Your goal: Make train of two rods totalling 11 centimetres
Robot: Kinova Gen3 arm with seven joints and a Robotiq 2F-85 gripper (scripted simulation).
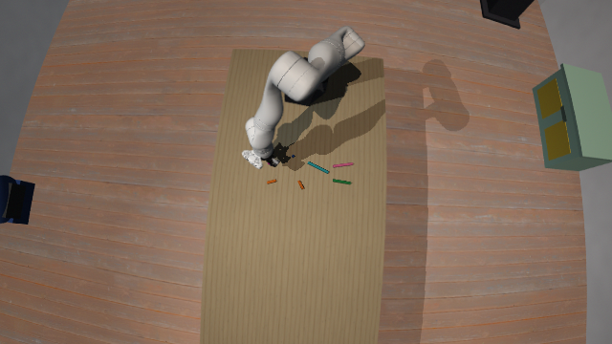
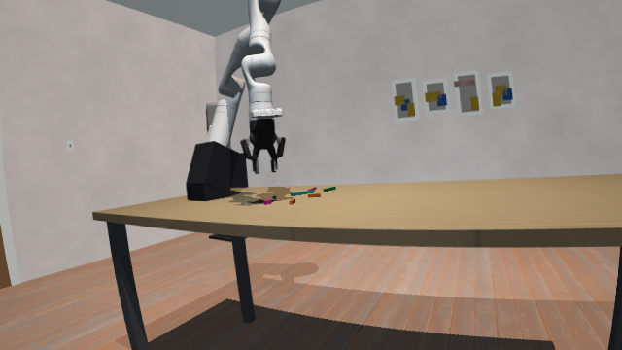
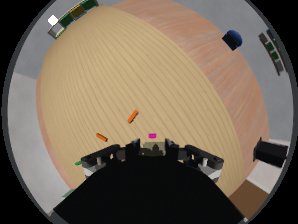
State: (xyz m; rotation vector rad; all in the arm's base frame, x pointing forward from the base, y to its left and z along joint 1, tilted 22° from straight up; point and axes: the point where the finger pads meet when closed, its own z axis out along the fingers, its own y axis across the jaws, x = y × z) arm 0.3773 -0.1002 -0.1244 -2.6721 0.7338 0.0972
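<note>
My gripper (image 2: 265,169) (image 3: 152,143) is open and empty, above the table. The magenta rod (image 2: 267,202) (image 3: 152,135) lies flat on the table below it; the arm mostly hides it in the top view. A small blue rod (image 1: 293,156) (image 2: 274,197) lies in the arm's shadow. A turquoise rod (image 1: 318,167) (image 2: 302,192) lies slanted, apart from the pink rod (image 1: 343,165) (image 2: 312,189) and the green rod (image 1: 341,182) (image 2: 329,189). One orange rod (image 1: 272,182) (image 2: 292,201) (image 3: 133,116) and another orange rod (image 1: 301,184) (image 2: 314,195) (image 3: 101,137) lie separately. No rods touch end to end.
The wooden table (image 1: 292,268) (image 2: 437,209) carries the rods near the arm's black base (image 2: 211,170). The table's left edge is close to the gripper in the top view. A green cabinet (image 1: 588,115) stands on the floor, well away from the table.
</note>
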